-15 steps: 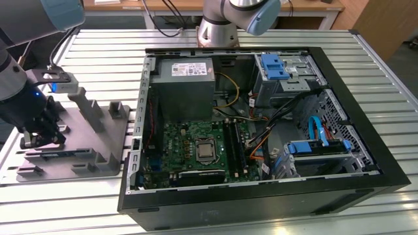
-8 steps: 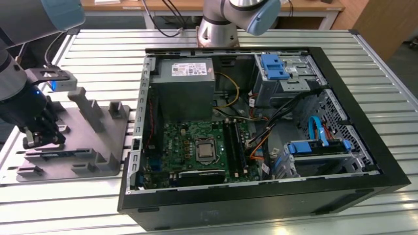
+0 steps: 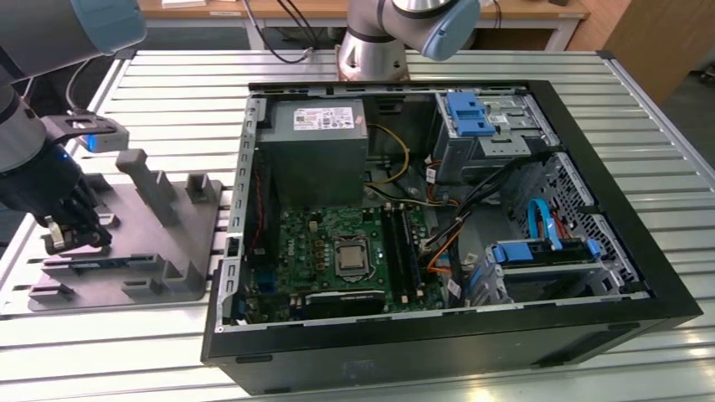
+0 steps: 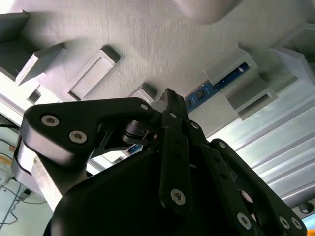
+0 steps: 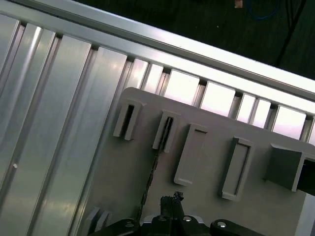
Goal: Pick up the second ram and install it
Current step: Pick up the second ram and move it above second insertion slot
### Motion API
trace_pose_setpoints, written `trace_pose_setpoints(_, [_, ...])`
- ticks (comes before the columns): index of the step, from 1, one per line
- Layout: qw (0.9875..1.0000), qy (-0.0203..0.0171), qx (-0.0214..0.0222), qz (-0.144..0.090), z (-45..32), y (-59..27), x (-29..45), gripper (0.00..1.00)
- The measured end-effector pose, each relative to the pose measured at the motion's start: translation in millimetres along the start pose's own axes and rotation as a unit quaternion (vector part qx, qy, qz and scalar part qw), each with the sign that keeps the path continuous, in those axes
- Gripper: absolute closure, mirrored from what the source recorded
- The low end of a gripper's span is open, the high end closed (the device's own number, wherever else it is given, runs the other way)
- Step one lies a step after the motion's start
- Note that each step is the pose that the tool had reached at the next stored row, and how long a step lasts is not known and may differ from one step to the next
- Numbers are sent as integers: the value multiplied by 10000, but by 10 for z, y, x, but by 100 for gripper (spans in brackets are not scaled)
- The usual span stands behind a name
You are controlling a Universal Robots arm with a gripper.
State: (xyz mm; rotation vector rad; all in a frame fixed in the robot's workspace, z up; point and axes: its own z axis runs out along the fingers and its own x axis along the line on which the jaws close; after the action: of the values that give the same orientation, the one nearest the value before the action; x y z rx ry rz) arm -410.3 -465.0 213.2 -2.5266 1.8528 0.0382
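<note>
**Fingers closed over the tray, second ram just beside the tips**

- Gripper (image 4: 170, 97): your fingers (image 4: 173, 132) are drawn together tip to tip in both wrist views. Nothing is visibly caught between them.
- Second ram (image 4: 219, 83): it sits on edge in the gray slotted tray (image 4: 147, 39) as a blue-and-dark strip. In the second wrist view its long axis passes right at your fingertips and runs on away from them between two tray holders.
- In the first wrist view it shows as a slim dark line (image 5: 149, 184) just beside the gripper (image 5: 172, 199), not between the tips. You cannot tell whether they touch.
- Exterior view: the gripper (image 3: 73, 239) hangs over the end of the tray (image 3: 134, 251) toward the exterior view's left. The second ram (image 3: 95, 265) lies lengthwise along the tray's near edge, just under the gripper.
- The tray rests on the slatted counter (image 3: 167, 100).
- Farther off, toward the exterior view's right: the open computer case (image 3: 447, 352) with its motherboard (image 3: 324, 243), well apart from the gripper.
- Judgement: pickup not yet made, since the second ram sits in its holder.
</note>
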Motion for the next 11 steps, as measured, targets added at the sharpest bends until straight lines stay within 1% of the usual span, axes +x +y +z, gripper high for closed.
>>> trace_pose_setpoints(2, [9999,1,-2,-106,0,0,0,90])
trace_pose_setpoints(4, [10000,1,-3,-92,1,0,0,90])
trace_pose_setpoints(7, [9999,-1,4,160,7,0,0,90])
trace_pose_setpoints(9, [9994,-3,8,345,11,0,1,90])
trace_pose_setpoints(11, [9986,-4,13,527,15,0,0,90])
